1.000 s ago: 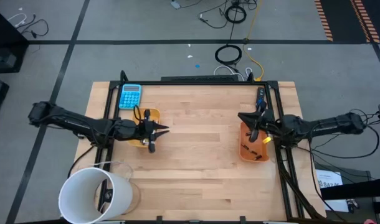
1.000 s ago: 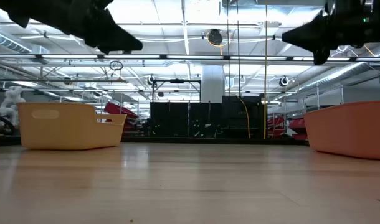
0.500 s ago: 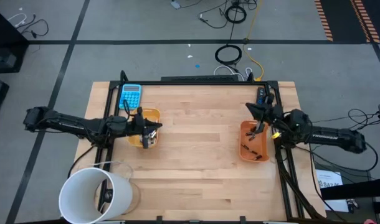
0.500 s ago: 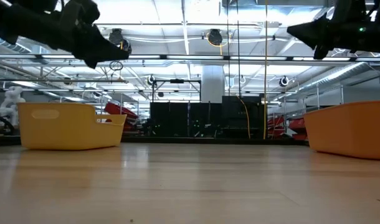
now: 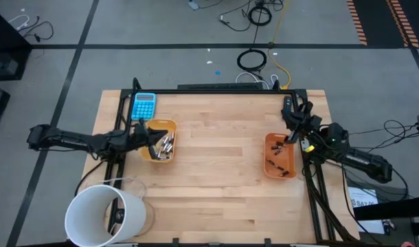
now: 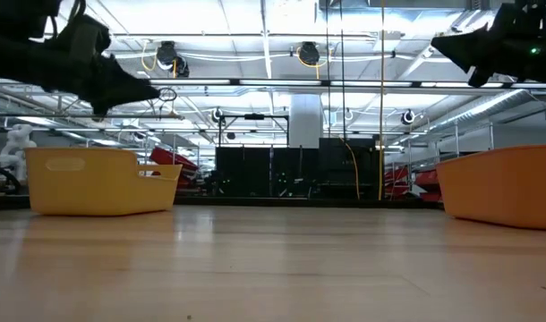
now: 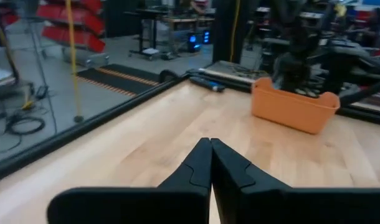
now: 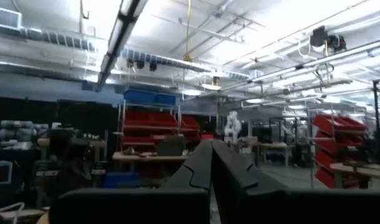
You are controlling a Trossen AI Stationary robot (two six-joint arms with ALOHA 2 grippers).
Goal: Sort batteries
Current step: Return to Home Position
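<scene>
Two trays: yellow tray (image 5: 170, 126), silvery batteries (image 5: 166, 145); orange tray (image 5: 267, 141), dark batteries (image 5: 278, 163), uncountable; left gripper (image 7: 210, 144), right gripper (image 8: 210, 144) pinched closed

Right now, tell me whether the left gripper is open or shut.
Shut. The left gripper shows both fingers pressed together, nothing between them.

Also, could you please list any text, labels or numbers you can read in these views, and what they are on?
Nothing can be read.
Blue calculator: keys and display too small to read.
White sheet on the floor beside the table: dark print, too blurred to read.
Orange bin and yellow bin: no lettering shows.
</scene>
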